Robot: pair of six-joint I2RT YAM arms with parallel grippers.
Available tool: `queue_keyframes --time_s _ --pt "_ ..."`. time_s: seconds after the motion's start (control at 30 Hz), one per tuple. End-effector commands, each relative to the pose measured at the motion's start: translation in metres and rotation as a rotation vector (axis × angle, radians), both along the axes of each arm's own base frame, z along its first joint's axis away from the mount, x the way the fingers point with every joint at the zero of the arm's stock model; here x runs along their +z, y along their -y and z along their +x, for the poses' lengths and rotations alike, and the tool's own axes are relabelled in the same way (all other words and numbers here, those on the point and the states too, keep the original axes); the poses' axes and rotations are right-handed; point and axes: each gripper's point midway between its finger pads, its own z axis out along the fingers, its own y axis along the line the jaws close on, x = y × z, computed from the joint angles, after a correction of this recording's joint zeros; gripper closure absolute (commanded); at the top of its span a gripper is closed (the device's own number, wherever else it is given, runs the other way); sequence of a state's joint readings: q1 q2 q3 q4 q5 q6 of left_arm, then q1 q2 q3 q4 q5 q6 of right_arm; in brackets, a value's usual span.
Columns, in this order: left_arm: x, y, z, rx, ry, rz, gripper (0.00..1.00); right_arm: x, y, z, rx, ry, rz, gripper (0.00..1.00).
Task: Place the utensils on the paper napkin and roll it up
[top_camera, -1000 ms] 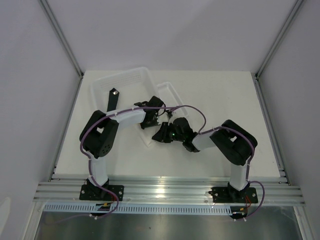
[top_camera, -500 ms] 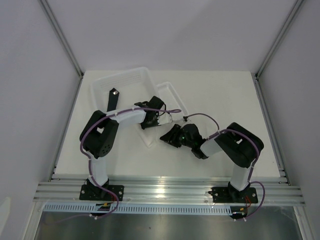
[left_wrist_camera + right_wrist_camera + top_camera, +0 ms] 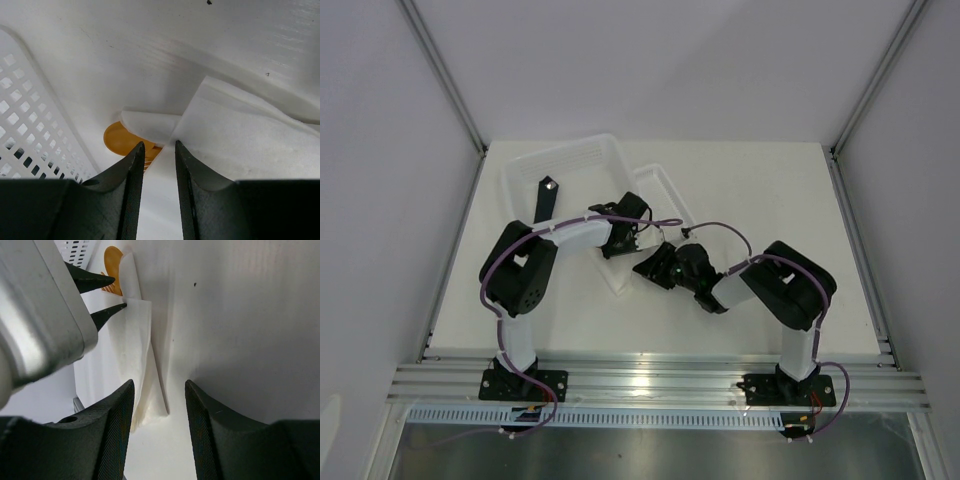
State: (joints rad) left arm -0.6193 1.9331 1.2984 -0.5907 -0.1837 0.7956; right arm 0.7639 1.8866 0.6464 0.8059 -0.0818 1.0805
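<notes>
On the smooth white desk [image 3: 240, 315], the soft paper napkin [image 3: 137, 340] lay in a long loose roll pointing away from the wide, empty right end effector [image 3: 159, 385], with the round orange spoon [image 3: 112, 260] bowl protruding from its far end by the narrow left end effector [image 3: 159, 147], whose grip I could not tell.

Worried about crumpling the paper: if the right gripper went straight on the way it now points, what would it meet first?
Most likely the near end of the folded white paper napkin, which lies just ahead of the right gripper and slightly left of its open jaws. Depth is unclear, so it might pass above it.
</notes>
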Motion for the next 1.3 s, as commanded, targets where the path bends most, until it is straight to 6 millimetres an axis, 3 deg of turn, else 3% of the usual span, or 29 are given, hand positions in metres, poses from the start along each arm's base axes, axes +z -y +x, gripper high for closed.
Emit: queue_keyframes --time_s 0.0,0.67,0.83,0.97,1.13,1.27 --pt "-0.013 0.009 -0.02 -0.021 -0.102 -0.04 0.65 -0.04 0.006 -0.011 0.009 -0.087 -0.109 0.5" --pt "-0.014 0.007 -0.02 0.006 -0.112 -0.039 0.66 -0.052 -0.027 -0.035 0.095 -0.13 -0.093 0.52" --pt "-0.014 0.006 -0.019 0.03 -0.125 -0.041 0.66 -0.05 -0.018 -0.037 0.028 -0.129 -0.074 0.53" --pt "-0.014 0.006 -0.019 0.032 -0.127 -0.044 0.66 -0.06 -0.019 -0.034 0.016 -0.154 -0.095 0.54" --pt "-0.014 0.005 -0.019 0.034 -0.129 -0.045 0.67 -0.083 -0.017 -0.035 0.011 -0.219 -0.097 0.69" --pt "-0.014 0.005 -0.019 0.037 -0.127 -0.048 0.67 -0.087 -0.011 -0.032 0.002 -0.218 -0.107 0.83"
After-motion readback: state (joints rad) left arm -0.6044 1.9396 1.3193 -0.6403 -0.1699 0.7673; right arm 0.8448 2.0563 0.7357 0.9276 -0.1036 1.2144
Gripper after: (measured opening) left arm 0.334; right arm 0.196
